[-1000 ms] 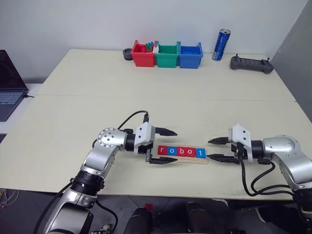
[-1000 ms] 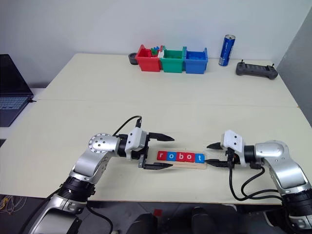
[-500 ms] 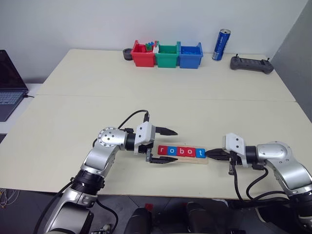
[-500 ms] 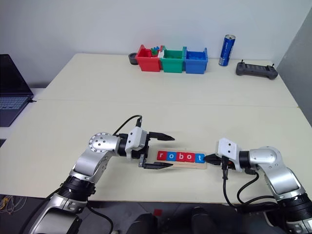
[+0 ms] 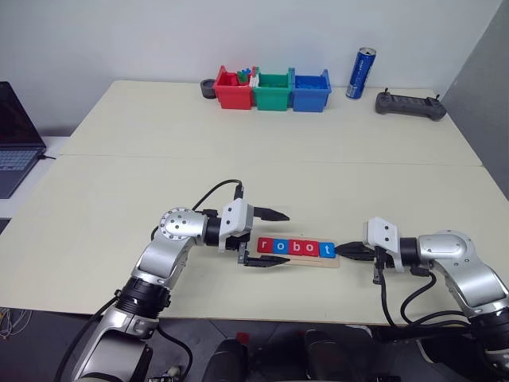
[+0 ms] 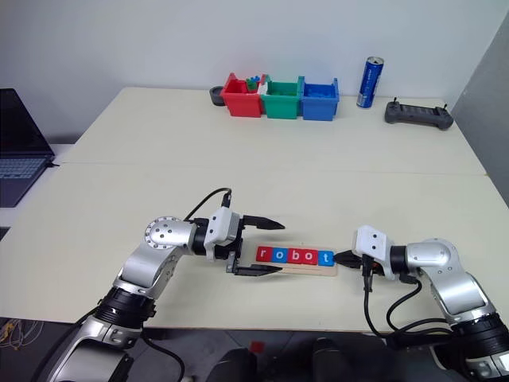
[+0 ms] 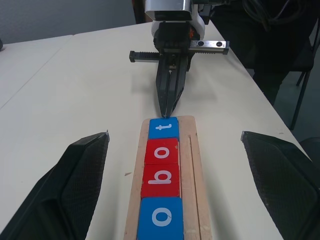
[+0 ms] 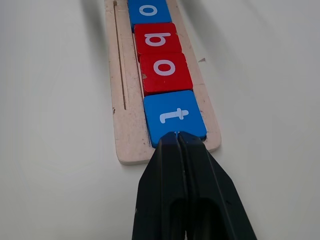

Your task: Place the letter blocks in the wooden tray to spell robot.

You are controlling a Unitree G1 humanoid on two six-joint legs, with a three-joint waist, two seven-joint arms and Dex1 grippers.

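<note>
Black fingers of the right gripper (image 8: pixel 180 137) are pressed together with nothing between them; the joined tips touch the right edge of the blue "t" block (image 8: pixel 174 116) at the right end of the wooden tray (image 8: pixel 127 135). The gripper points left, along the tray's length.

Left gripper (image 5: pixel 269 238) is at the tray's left end, jaws spread wide and empty, one finger on the far side and one on the near side of that end, pointing right. The two grippers face each other along the tray.

Tray lies near the front edge of the cream table (image 5: pixel 238 159), long axis left-right. Letter blocks sit edge to edge in its groove, reading left to right: red "r" (image 5: pixel 265 245), blue "o" (image 5: pixel 280 247), red "b" (image 5: pixel 296 248), red "o" (image 5: pixel 311 250), blue "t". Letter tops face the far side.

Far edge of table: red bin (image 5: pixel 233 90), green bin (image 5: pixel 273 90), blue bin (image 5: pixel 311 90) in a row, blue can (image 5: pixel 361 73) just right of them, black handheld controller (image 5: pixel 410 104) further right. Laptop (image 5: pixel 16 135) at far left.
</note>
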